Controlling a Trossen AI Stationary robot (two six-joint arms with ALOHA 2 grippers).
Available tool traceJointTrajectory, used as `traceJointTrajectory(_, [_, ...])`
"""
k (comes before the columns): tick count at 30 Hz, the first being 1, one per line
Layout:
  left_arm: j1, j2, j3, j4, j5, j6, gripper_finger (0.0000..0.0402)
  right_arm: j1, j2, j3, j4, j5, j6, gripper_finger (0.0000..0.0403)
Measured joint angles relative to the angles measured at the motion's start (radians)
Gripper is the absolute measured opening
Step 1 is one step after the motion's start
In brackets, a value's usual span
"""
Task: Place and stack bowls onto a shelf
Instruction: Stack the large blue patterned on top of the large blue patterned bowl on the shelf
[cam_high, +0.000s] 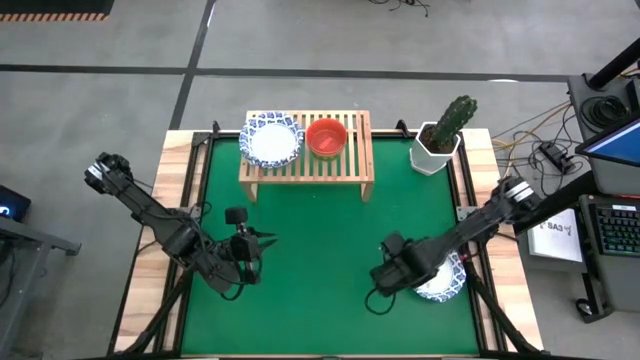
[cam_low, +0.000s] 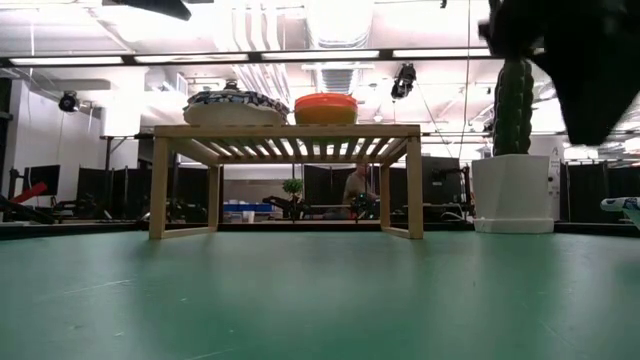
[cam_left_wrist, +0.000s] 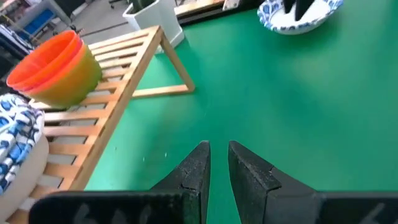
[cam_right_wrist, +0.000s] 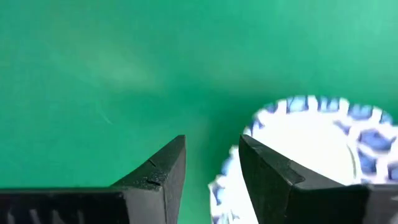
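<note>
- A green table top (cam_high: 320, 250) with wooden edges holds a low light-wood shelf (cam_high: 358, 165) with a slatted top, standing at the far side near the middle.
- On the shelf sit two stacks side by side: a white bowl with a blue patterned rim (cam_high: 271, 140) at its left end, and a red bowl (cam_high: 326, 137) just beside it, nested in a yellow bowl (cam_left_wrist: 68, 78) that shows beneath it in the left wrist view.
- The shelf's right end is bare slats.
- A white pot with a green cactus (cam_high: 440, 138) stands on the table to the right of the shelf, apart from it.
- Another blue-rimmed white bowl (cam_high: 443, 280) lies on the table at the near right.
- The right gripper (cam_high: 385, 278) hangs over this bowl's left edge; its fingers (cam_right_wrist: 163, 168) are parted by a modest gap with one above the rim, and they hold nothing.
- The left gripper (cam_high: 262, 240) waits over the near left of the table, its fingers (cam_left_wrist: 194, 168) nearly together with only a narrow slit between them, empty.
</note>
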Motion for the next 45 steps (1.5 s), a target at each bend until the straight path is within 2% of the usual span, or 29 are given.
traceJointTrajectory(6, [0.0, 0.012, 0.0, -0.044, 0.0, -0.052, 0.004, 0.0, 0.104, -0.003, -0.018, -0.136, 0.03, 0.0149])
traceJointTrajectory(18, [0.0, 0.013, -0.002, -0.049, 0.0, -0.101, 0.004, 0.0, 0.188, -0.005, -0.105, -0.131, 0.055, 0.0133])
traceJointTrajectory(24, [0.0, 0.013, -0.002, -0.05, 0.0, -0.12, 0.004, 0.0, 0.221, -0.022, -0.094, -0.107, 0.023, 0.0096])
traceJointTrajectory(30, [0.0, 0.013, -0.002, -0.049, 0.0, -0.123, 0.004, 0.0, 0.225, -0.022, -0.091, -0.104, -0.014, 0.0023])
traceJointTrajectory(33, [0.0, 0.013, -0.002, -0.05, -0.001, -0.122, 0.004, 0.0, 0.224, -0.011, -0.092, -0.104, -0.048, 0.0013])
traceJointTrajectory(39, [-0.009, 0.011, -0.002, -0.071, 0.009, -0.097, 0.004, 0.0, 0.219, 0.099, -0.09, -0.112, -0.214, 0.0011])
traceJointTrajectory(45, [-0.032, -0.007, -0.002, -0.077, 0.008, -0.022, 0.004, 0.0, 0.215, 0.332, -0.054, -0.054, -0.471, 0.0011])
